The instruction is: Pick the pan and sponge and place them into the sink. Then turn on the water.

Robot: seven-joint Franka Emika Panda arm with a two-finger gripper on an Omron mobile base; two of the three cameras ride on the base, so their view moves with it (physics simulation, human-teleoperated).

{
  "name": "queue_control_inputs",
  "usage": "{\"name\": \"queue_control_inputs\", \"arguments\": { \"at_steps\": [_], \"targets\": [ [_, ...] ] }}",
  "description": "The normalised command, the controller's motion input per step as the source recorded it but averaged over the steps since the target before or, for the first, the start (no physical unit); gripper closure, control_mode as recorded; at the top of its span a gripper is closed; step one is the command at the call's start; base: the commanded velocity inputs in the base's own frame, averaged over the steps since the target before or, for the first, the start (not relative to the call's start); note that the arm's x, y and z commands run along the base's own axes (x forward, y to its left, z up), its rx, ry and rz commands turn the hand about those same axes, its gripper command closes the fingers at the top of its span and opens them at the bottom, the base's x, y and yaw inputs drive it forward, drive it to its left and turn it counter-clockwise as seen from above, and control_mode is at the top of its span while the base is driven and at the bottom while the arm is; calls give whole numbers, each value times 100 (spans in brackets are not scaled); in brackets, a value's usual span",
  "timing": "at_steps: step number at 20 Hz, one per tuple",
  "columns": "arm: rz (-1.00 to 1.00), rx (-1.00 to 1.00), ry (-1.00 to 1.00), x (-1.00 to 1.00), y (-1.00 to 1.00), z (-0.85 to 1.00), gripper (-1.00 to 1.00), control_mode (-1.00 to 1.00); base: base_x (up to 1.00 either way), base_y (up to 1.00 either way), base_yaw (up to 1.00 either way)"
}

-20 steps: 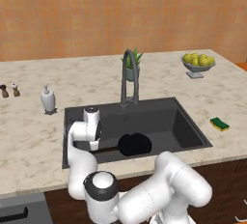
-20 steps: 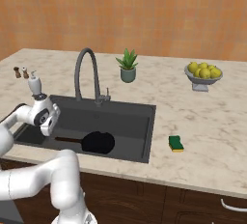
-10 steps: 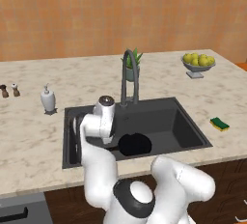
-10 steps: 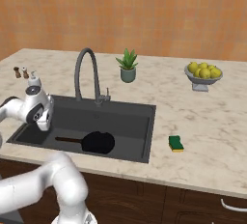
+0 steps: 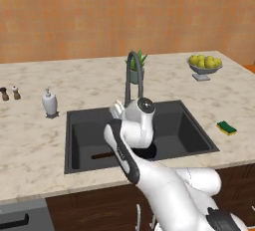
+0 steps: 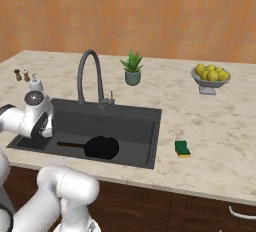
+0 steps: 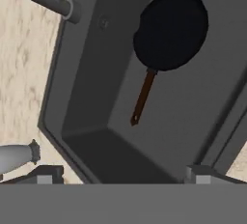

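1. Fingers (image 7: 120,175) spread wide and holding nothing, tips far apart at the bottom edge of the hand view, poised above the sink (image 7: 82,117).
2. Pan (image 7: 170,29) lying flat on the basin floor ahead of the fingers, handle pointing back toward them; first placement judged done.
3. Sponge (image 6: 182,148) resting on the desk (image 6: 220,146), well apart from the fingers, beyond the sink's right rim.
4. Step in hand, by judgement: leaving the pan and turning to the sponge.
5. Next move likely calls for a wide swing across the basin, then a descent over the small block with the fingers straddling it.
6. Arm bent low over the basin, wrist near the faucet (image 5: 132,75), hand angled downward.
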Motion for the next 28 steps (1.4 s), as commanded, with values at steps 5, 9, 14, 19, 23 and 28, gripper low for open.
{"name": "queue_control_inputs", "arguments": {
  "at_steps": [5,9,14,19,23,28],
  "targets": [
    [14,0,-11,-68,-33,97,-100,-100,0,0,0],
    [9,0,0,-52,-87,57,-100,-100,0,0,0],
    [6,0,-1,-40,-100,33,-100,-100,0,0,0],
    [0,0,0,-18,-100,19,-100,-100,0,0,0],
    [3,-1,0,-17,-100,24,-100,-100,0,0,0],
    [5,-6,0,-12,-100,17,-100,-100,0,0,0]
  ]
}}
